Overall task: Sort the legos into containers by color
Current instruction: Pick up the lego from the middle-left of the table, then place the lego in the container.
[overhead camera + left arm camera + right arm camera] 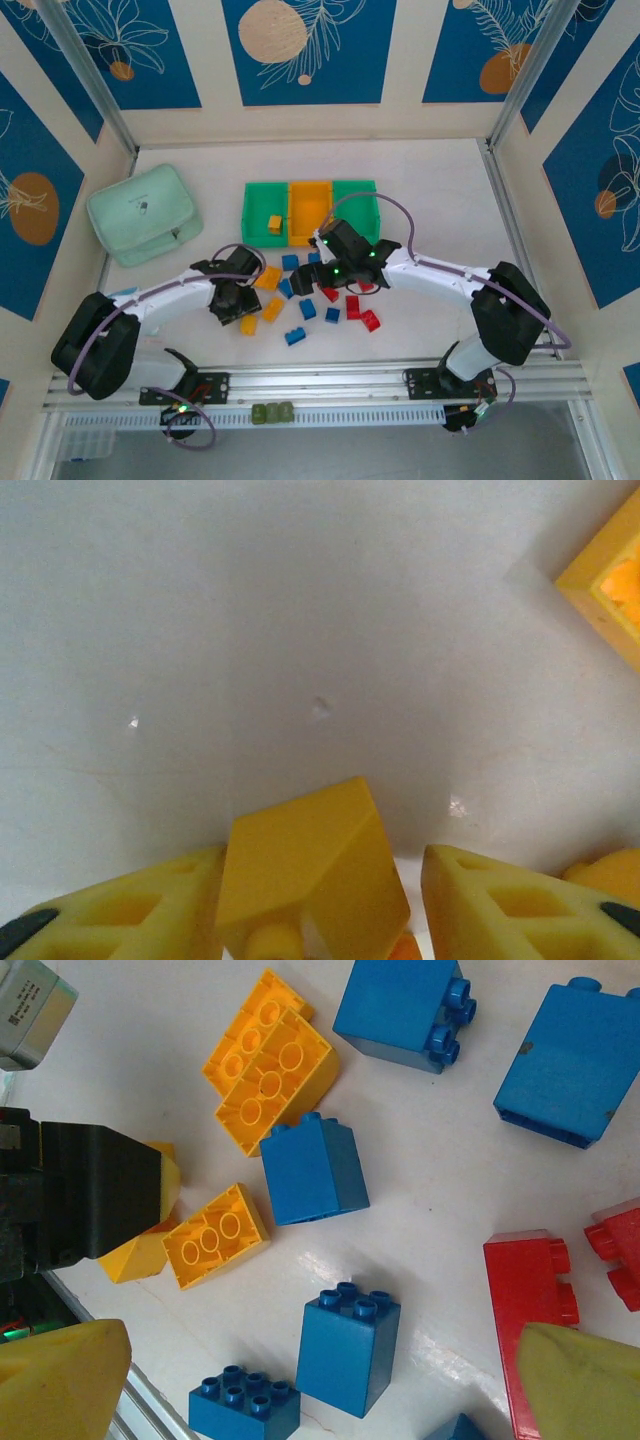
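Left hand (322,885) straddles a tilted yellow brick (305,870) at the 8 o'clock edge of the legos (308,308), grip impossible to confirm; it likely needs a centred, firm pinch before lifting toward the left green bin (257,208) at 12 o'clock, while the right hand (320,1375) hangs wide open above blue bricks (312,1170).

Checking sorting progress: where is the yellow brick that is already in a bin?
In the top view, the yellow brick sits inside the left green bin, next to the orange bin, just beyond the loose bricks.
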Action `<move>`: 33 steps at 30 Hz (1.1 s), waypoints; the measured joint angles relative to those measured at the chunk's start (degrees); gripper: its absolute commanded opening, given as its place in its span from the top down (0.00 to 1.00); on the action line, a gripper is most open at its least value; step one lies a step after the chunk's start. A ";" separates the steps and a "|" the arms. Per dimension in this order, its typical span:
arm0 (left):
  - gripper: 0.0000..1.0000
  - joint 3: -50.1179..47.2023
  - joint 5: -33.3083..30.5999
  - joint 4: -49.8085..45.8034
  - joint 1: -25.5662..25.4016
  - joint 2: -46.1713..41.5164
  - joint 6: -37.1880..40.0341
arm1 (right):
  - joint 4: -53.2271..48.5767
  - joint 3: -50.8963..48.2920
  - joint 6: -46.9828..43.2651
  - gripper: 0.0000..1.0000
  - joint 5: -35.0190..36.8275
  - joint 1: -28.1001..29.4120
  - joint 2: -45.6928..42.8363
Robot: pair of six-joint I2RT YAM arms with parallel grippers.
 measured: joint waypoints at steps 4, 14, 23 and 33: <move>0.59 -0.33 -0.52 -0.20 -0.02 0.00 0.00 | 0.02 0.00 0.00 0.01 0.00 0.00 0.02; 0.70 -0.48 -0.85 -0.48 -0.02 -0.85 0.09 | -0.11 0.35 0.00 0.01 -0.02 0.00 0.04; 0.70 3.74 -3.65 -4.74 -0.02 -3.17 1.99 | -0.46 1.44 0.00 0.01 -0.52 -1.55 0.04; 0.71 20.74 -9.31 -10.73 0.90 -2.38 10.78 | -0.79 4.63 -0.39 0.01 -1.29 -6.19 -0.07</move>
